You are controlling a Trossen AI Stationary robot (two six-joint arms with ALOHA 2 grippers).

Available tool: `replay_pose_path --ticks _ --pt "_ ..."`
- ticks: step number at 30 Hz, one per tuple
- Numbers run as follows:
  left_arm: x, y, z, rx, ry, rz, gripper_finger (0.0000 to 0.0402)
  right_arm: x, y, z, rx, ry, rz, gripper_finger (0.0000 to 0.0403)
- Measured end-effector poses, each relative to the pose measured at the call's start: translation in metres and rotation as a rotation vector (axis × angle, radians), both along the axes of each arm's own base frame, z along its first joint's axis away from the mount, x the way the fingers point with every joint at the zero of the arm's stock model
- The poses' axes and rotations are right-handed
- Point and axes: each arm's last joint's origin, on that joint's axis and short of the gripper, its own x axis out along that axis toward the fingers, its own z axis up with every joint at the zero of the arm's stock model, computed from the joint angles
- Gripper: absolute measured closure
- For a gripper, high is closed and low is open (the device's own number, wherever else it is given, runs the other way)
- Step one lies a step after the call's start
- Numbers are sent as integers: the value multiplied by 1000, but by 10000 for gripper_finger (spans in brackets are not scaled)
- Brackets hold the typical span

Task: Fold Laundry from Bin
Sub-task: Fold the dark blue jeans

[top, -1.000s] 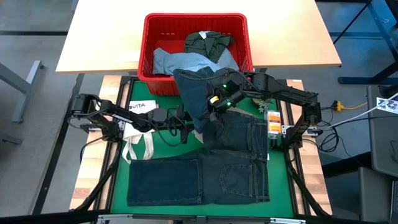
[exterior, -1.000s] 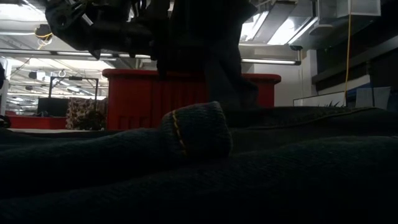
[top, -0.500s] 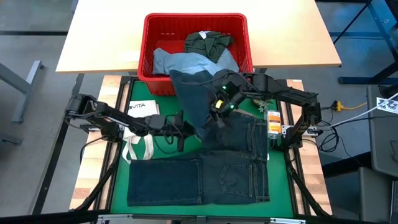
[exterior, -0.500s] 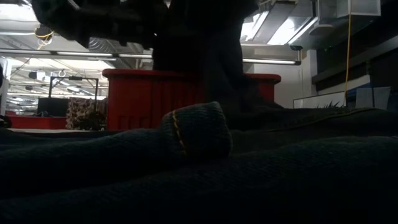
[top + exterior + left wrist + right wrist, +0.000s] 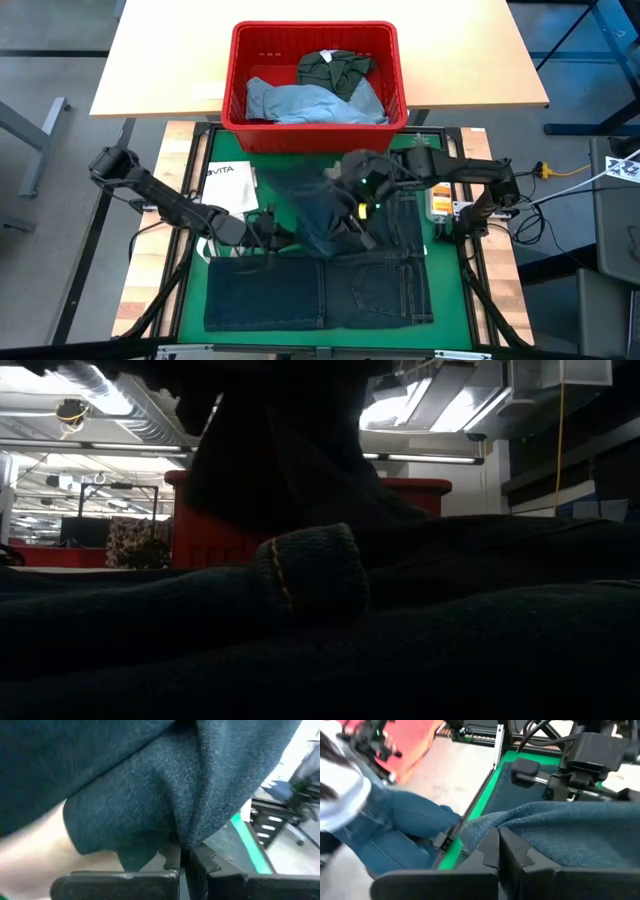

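Holding dark navy jeans (image 5: 320, 205) up between both arms, over the green surface (image 5: 196, 262).
Left gripper (image 5: 268, 238) jaws clamped on a fold of the denim, near-left of the bunch; right gripper (image 5: 362, 205) jaws pinched on the same garment, just right of it. Rest of the same navy jeans (image 5: 320, 290) lies flat at the near edge. Red bin (image 5: 316, 32) sits at the far side, light blue piece (image 5: 300, 102) and olive-green piece (image 5: 334, 66) inside. White tote bag (image 5: 228, 190) lies at left.

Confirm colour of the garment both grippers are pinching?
Dark navy jeans, clearest in the high view.
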Motion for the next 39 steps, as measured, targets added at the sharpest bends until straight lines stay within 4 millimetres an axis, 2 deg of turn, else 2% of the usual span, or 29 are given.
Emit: replay_pose_path --ticks 4,8,13,20,27,30,35,39 --pt "-6 -8 -7 -13 67 -15 401 12 10 -12 -144 7 43 402" --pt "-9 -9 -15 -22 142 -12 393 29 5 -32 -208 53 58 402" --pt "-12 -10 -19 -35 192 -30 364 43 -26 -59 -221 125 8 402" --pt "-12 -10 -19 -39 192 -33 293 48 -80 -88 -201 199 -105 402" --pt "-12 -12 -20 -61 213 -113 225 57 -114 -116 -204 239 -182 384" --pt "-12 -15 -20 -83 229 -184 215 60 -121 -125 -246 268 -235 379" --pt "-13 -16 -20 -99 240 -236 216 61 -121 -127 -267 295 -292 376" --pt "-13 -16 -20 -100 241 -240 217 62 -119 -127 -271 298 -288 351"
